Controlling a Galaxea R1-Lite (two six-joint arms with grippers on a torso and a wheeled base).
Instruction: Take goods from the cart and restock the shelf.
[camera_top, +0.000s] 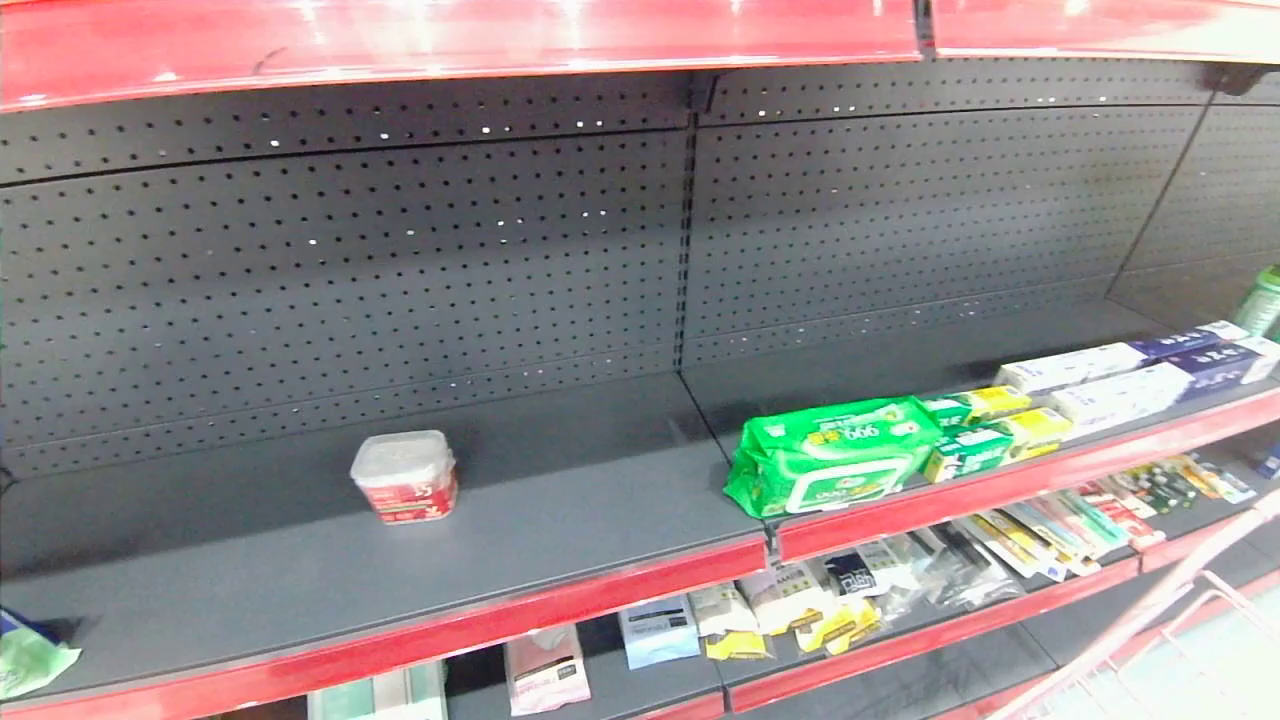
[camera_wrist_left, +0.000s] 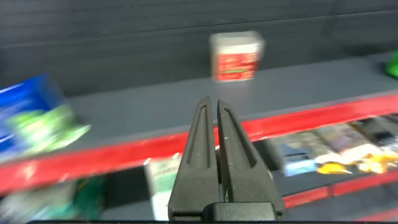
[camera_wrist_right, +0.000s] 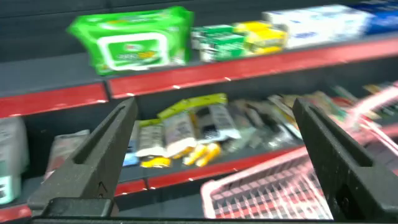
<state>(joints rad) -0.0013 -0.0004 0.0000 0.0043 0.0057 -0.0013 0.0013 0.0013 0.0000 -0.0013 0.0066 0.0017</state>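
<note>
A small red-and-white tub (camera_top: 405, 476) with a clear lid stands alone on the dark shelf board (camera_top: 560, 500); the left wrist view shows the same tub (camera_wrist_left: 236, 56) farther back. My left gripper (camera_wrist_left: 211, 118) is shut with nothing in it, held out in front of the shelf's red edge and below the tub. My right gripper (camera_wrist_right: 217, 124) is wide open and empty, in front of the lower shelf and above the pink cart (camera_wrist_right: 280, 190). A green wet-wipes pack (camera_top: 830, 455) lies at the start of the right shelf section, also seen as the pack (camera_wrist_right: 134, 38).
Green, yellow and white boxes (camera_top: 1050, 400) line the shelf to the right of the wipes. Packets lie on the lower shelf. A blue-green bag (camera_top: 30, 655) lies at the shelf's far left. The pink cart's rim (camera_top: 1150, 620) shows at the lower right.
</note>
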